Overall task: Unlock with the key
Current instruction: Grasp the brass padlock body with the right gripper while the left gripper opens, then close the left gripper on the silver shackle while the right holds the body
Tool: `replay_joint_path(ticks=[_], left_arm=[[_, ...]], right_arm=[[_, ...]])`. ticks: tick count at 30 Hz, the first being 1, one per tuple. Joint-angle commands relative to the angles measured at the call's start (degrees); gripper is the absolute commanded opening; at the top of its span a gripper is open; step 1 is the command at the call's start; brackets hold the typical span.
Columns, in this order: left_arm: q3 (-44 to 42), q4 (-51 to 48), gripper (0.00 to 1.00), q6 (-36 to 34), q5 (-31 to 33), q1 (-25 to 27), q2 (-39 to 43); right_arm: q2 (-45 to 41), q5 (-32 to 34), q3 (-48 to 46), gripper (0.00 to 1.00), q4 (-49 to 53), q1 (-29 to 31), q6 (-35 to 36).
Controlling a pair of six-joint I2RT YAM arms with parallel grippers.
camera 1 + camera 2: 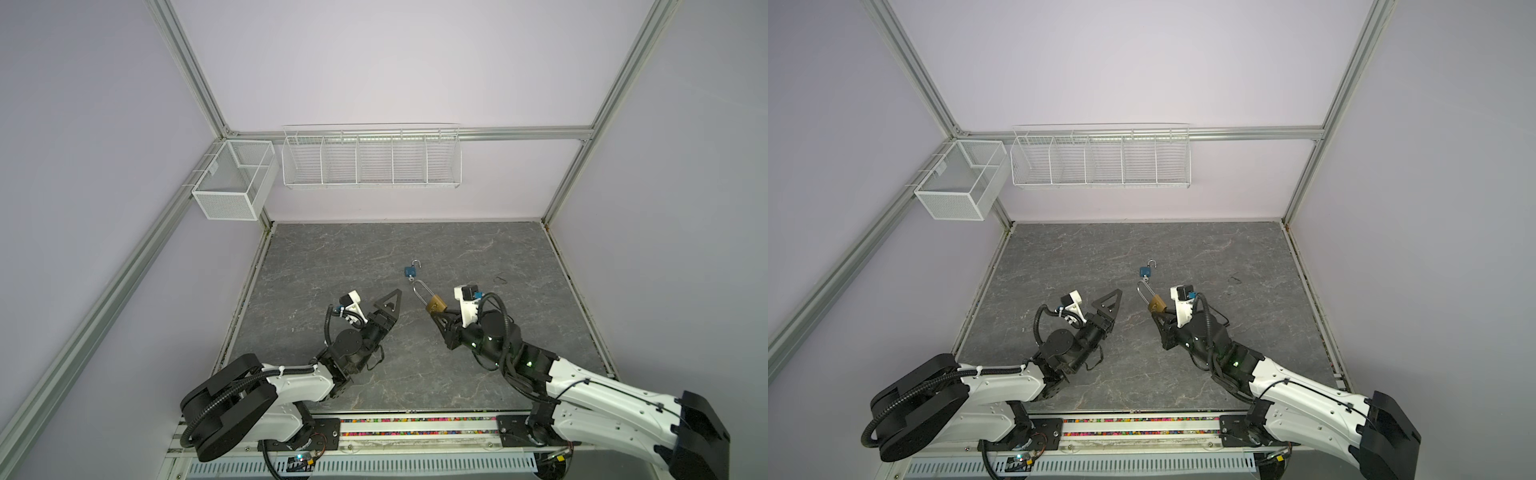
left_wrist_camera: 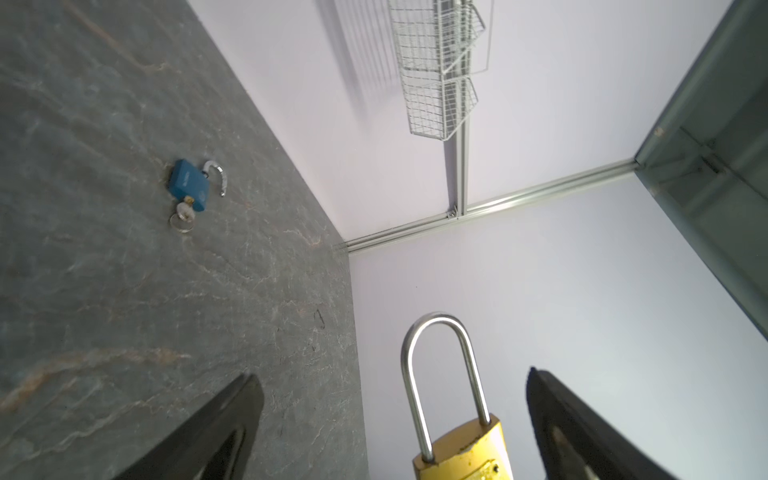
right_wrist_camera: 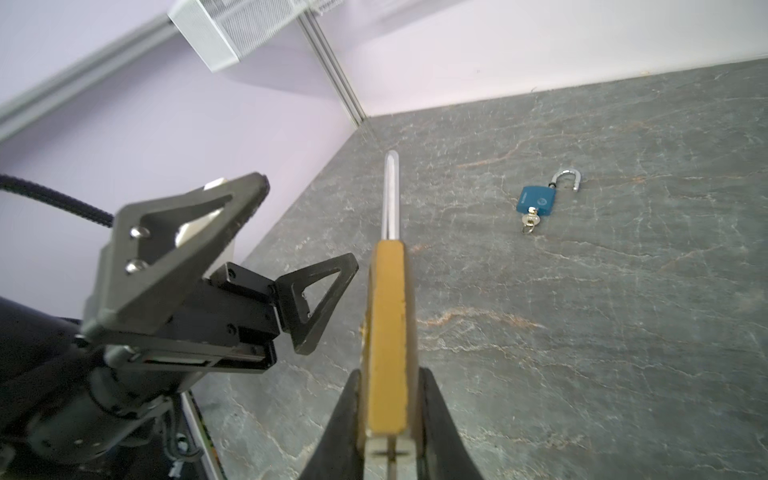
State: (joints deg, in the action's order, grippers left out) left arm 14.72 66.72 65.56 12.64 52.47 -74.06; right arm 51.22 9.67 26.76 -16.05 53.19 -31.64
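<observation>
Right fingers (image 3: 434, 428) clamp brass padlock (image 3: 388, 332) faces, left fingers (image 3: 120, 249) spread nearby

Soft, even light fills the enclosure; the wire rack (image 1: 371, 160) throws only a faint shadow on the back wall (image 1: 374, 62). Both top views splay the frame rails (image 1: 189, 66) toward the edges. In the right wrist view the right gripper's own fingertips blur close to the lens.
</observation>
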Motion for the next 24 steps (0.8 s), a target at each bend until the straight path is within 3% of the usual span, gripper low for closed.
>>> replay_joint_path(ticks=[1,5,9,16,24], left_arm=[[1.03,3.86,0.99,-13.73,-12.80,-0.46,2.07],[-1.40,13.65,0.99,-18.62,-18.45,-0.49,2.02],[-0.22,12.39,0.99,-21.24,-23.80,-0.46,2.72],[0.30,14.28,1.00,-20.65,-24.30,-0.48,0.43],[7.12,14.40,0.80,-17.84,-28.21,-0.50,-6.12]], right_arm=[[-3.69,-4.60,-2.85,0.06,-10.78,-0.76,-3.86],[-4.80,-6.19,-4.52,0.06,-15.76,-1.06,-5.09],[-2.87,-8.41,-4.79,0.06,-21.67,-1.33,-5.82],[-0.23,-10.56,-3.50,0.06,-26.82,-1.45,-6.24],[1.69,-12.08,-2.87,0.06,-29.40,-1.42,-6.69]])
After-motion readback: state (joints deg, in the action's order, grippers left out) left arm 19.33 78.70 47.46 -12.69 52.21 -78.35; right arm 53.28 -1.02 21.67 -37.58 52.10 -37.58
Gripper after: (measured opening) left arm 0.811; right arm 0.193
